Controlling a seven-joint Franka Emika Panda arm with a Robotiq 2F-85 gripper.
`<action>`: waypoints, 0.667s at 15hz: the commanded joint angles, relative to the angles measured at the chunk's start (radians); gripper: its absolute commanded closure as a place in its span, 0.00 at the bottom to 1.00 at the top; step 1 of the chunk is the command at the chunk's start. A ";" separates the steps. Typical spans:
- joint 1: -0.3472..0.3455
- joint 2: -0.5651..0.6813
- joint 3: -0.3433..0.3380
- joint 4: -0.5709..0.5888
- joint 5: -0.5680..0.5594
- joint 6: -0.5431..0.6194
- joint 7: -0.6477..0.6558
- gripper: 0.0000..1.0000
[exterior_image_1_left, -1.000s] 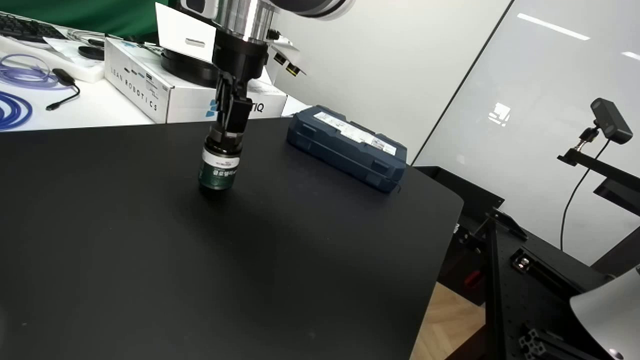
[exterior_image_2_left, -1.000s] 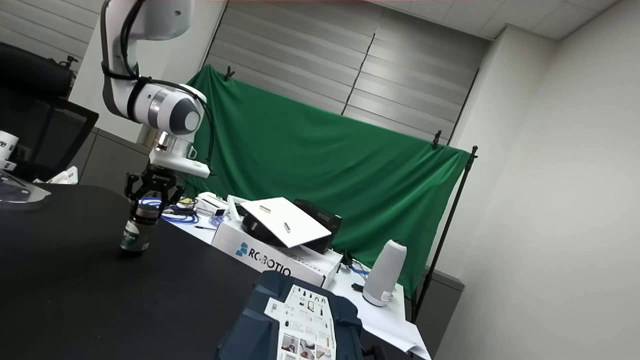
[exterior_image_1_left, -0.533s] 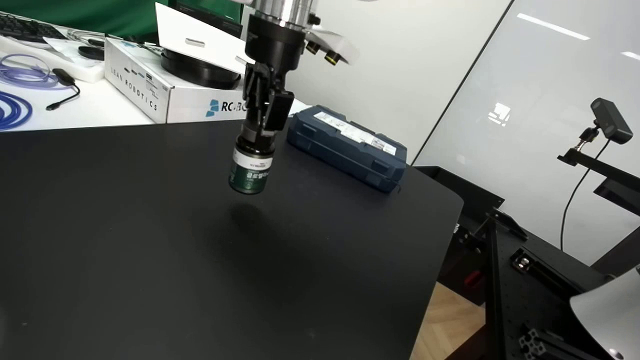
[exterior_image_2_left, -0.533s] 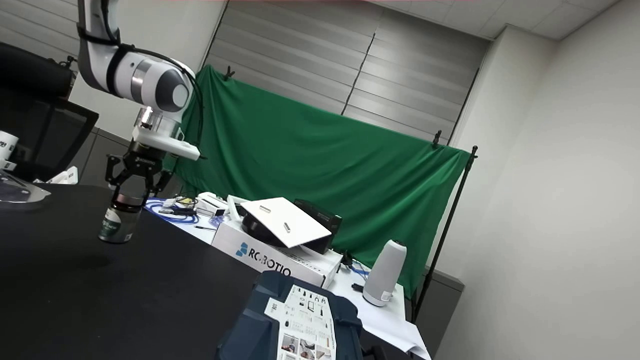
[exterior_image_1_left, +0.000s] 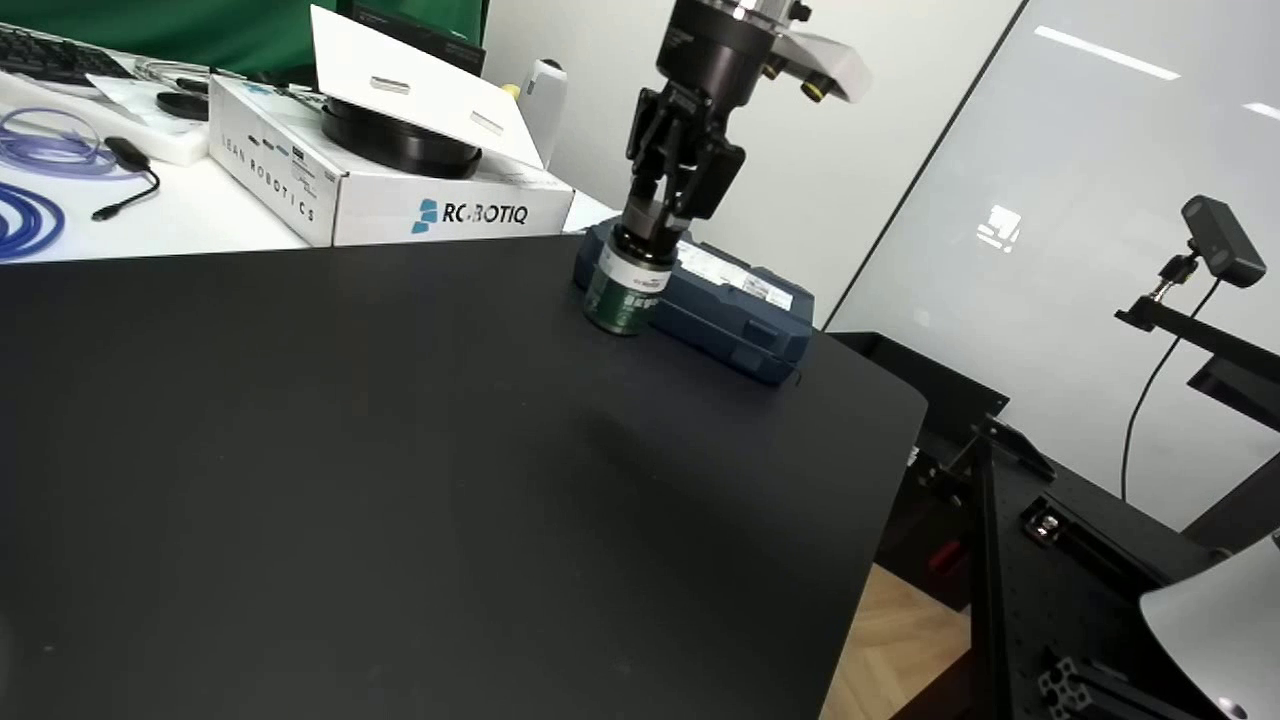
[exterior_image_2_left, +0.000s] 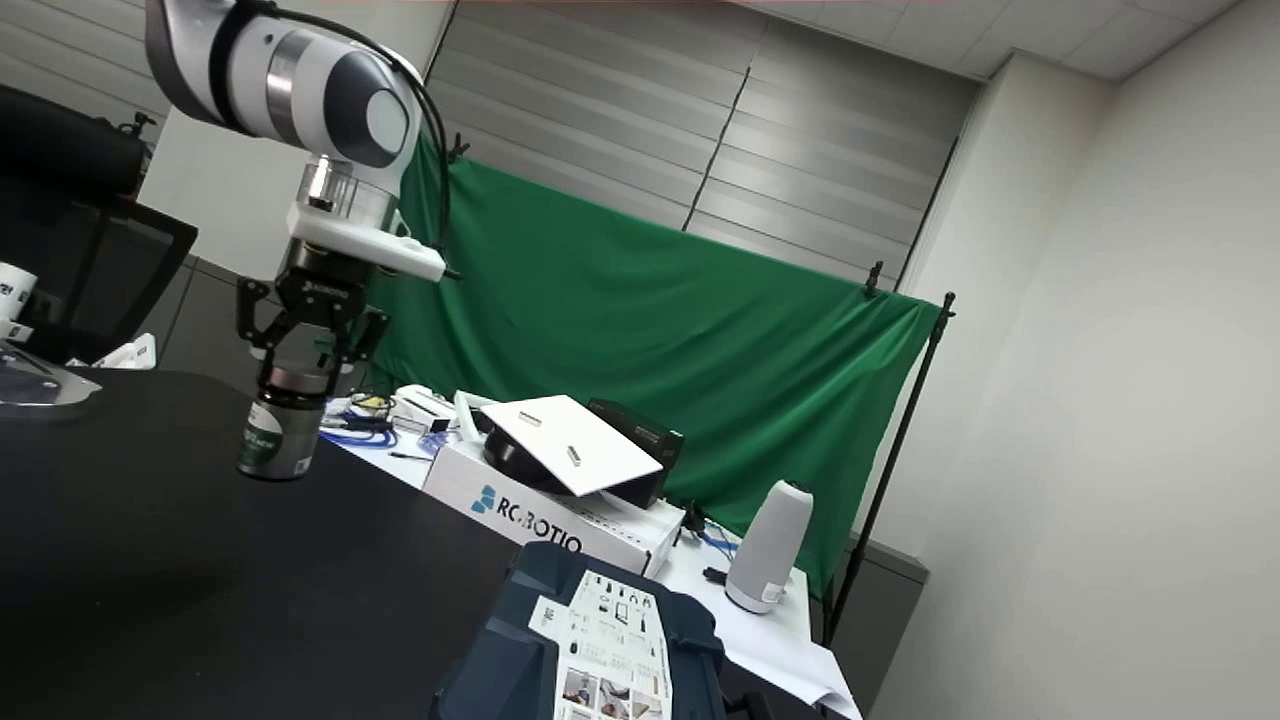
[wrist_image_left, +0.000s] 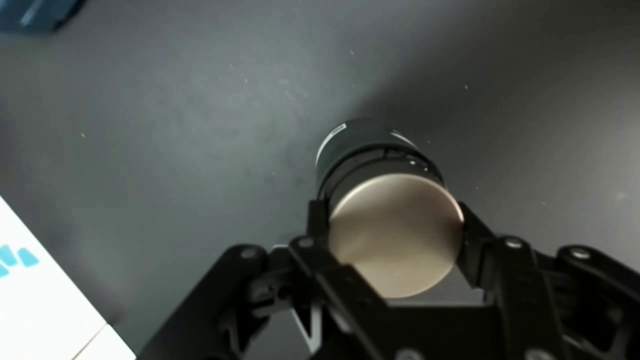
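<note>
A jar with a dark green and white label (exterior_image_1_left: 625, 295) hangs above the black table (exterior_image_1_left: 400, 520), its shadow lying apart from it. My gripper (exterior_image_2_left: 300, 378) is shut on the upper part of the jar, and the jar leans slightly along with the tilted hand. From the wrist view, the pinkish-gold lid (wrist_image_left: 395, 235) fills the space between the fingers (wrist_image_left: 318, 217), which press on it from both sides. The jar's dark body (wrist_image_left: 357, 137) shows beyond the lid; most of its label is hidden there. Behind the jar, in an exterior view, a dark blue case (exterior_image_1_left: 720, 310) is partly covered.
A white Robotiq box (exterior_image_1_left: 400, 205) with a tilted white panel (exterior_image_1_left: 420, 75) stands on the white table behind. Blue cables (exterior_image_1_left: 25, 220) lie at its left. A camera (exterior_image_1_left: 1222, 240) sits on a bracket at right. A clear plastic tray (exterior_image_2_left: 40, 400) rests at the left edge.
My gripper has carried the jar up from close to the tabletop. It has travelled right in an exterior view, towards the blue case, and the hand has tilted. The grip looks unchanged.
</note>
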 joint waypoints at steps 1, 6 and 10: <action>-0.067 -0.105 -0.064 -0.101 0.002 0.039 -0.027 0.64; -0.159 -0.126 -0.179 -0.093 0.007 0.044 -0.052 0.64; -0.221 -0.079 -0.243 -0.010 0.033 0.010 -0.068 0.64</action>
